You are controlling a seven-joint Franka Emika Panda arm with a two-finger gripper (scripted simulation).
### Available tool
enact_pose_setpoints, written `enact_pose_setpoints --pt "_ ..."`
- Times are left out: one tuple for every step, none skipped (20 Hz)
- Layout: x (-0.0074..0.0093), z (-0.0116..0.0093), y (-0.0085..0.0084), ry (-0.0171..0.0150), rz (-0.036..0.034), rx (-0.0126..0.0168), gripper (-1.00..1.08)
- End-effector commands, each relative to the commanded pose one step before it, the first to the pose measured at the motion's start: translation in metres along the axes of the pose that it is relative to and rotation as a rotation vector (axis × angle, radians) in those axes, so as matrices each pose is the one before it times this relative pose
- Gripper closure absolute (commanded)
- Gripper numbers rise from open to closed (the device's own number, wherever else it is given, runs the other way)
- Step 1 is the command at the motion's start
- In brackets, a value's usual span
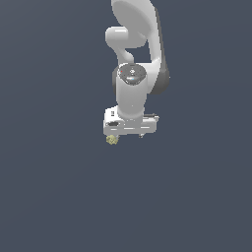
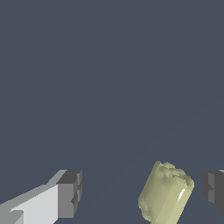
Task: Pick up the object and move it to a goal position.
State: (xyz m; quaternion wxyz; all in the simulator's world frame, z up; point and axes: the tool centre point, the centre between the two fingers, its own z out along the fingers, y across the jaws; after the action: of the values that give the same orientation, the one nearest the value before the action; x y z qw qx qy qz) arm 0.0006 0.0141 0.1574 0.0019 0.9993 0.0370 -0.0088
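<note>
1. We see the object (image 2: 166, 193), a small pale yellow-olive lumpy piece, lying on the dark floor (image 1: 59, 197). In the exterior view it sits just under the white gripper bar (image 1: 130, 125), near the end of the bar on the exterior view's left.

2. In the wrist view the gripper (image 2: 142, 192) has its fingers spread wide. The two dark pads (image 2: 70, 194) stand well apart, and the object is between them but not in the middle: it is near one pad and far from the other. Nothing is held yet.

3. We judge that the step in hand is the approach for the grasp. To do it well, we first shift the gripper sideways along its closing line, so that the object comes to the middle between the pads.

4. The object lies tilted against the closing line. We think a small turn of the wrist helps, so that the pads meet its long flat sides and not its lumpy ends.

5. We cannot tell from these pictures how high the pads are above the floor. We lower slowly until the pads are beside the body of the object.

6. We close gently, because such a small piece can slip or roll away, and only then we lift toward the goal. No goal mark is visible here.
</note>
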Motion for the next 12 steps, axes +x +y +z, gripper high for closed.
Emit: enact_pose_setpoints --pt "0.00000 0.00000 0.00001 0.00000 0.00000 0.00000 -0.92" --pt "-0.00009 -0.00012 0.00076 -0.00003 0.00069 -0.00070 -0.92" --pt "-0.00027 -0.00035 0.00218 -0.00010 0.00186 -0.00179 -0.92" --pt "-0.00046 -0.00058 0.00361 -0.00019 0.00308 -0.00301 -0.92" --pt "-0.00064 -0.00081 0.00502 -0.00029 0.00424 -0.00421 -0.92" --pt "-0.00080 -0.00106 0.00636 -0.00043 0.00520 -0.00535 -0.92" --pt "-0.00078 -0.00110 0.00636 -0.00049 0.00496 -0.00543 -0.92" --pt "-0.00055 -0.00091 0.00486 -0.00043 0.00347 -0.00422 -0.92" --pt "-0.00032 -0.00071 0.00336 -0.00034 0.00205 -0.00300 -0.92" --pt "-0.00010 -0.00050 0.00188 -0.00022 0.00076 -0.00178 -0.92" --pt "0.00007 -0.00024 0.00040 -0.00009 -0.00031 -0.00061 -0.92" --pt "0.00009 0.00011 -0.00070 0.00009 -0.00059 0.00078 -0.92"
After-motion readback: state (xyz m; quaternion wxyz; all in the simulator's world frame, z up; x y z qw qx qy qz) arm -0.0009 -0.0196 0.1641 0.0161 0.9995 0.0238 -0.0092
